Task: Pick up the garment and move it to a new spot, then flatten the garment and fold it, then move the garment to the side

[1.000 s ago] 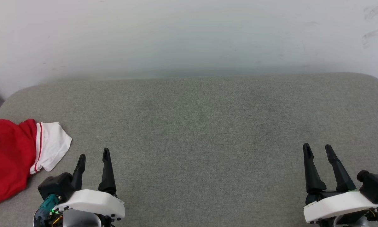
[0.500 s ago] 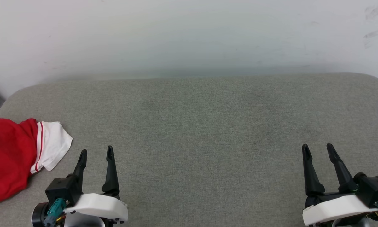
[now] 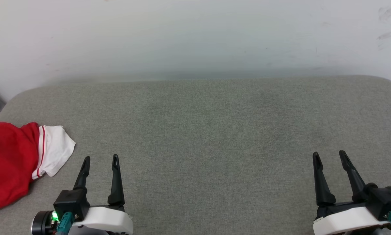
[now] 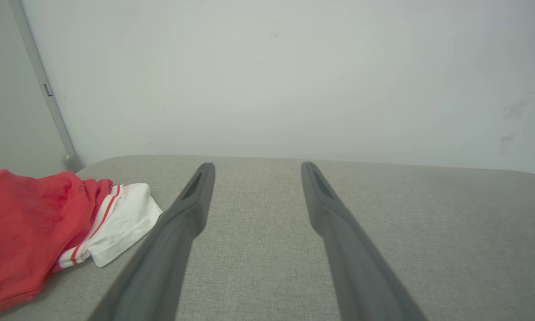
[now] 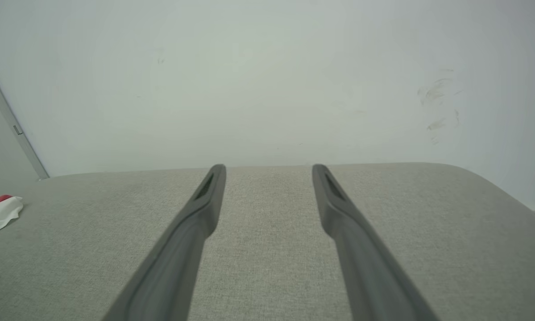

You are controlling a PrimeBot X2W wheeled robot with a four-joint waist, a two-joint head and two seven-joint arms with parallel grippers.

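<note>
Holding both arms low over the near edge of the grey padded surface (image 3: 215, 130), I am pointing my fingers away from me. My left gripper (image 3: 101, 157) is standing with its two dark fingers spread apart, pinching nothing. My right gripper (image 3: 329, 153), well apart on the other side, is spread the same way, with only grey fabric showing between its fingers. The garment (image 3: 9, 163) is lying crumpled at the left end of the surface, near my left gripper and slightly beyond it, not touching the fingers. Its red body is bunching up and running off the left side of the head view, while a white sleeve (image 3: 56, 150) with red-and-white striped trim (image 3: 40, 150) is sticking out toward the middle. Beyond it the grey surface is stretching flat to its rounded far corners. Behind that a pale wall (image 3: 195, 32) is rising, showing faint scuff marks (image 3: 386, 13) toward the right.
</note>
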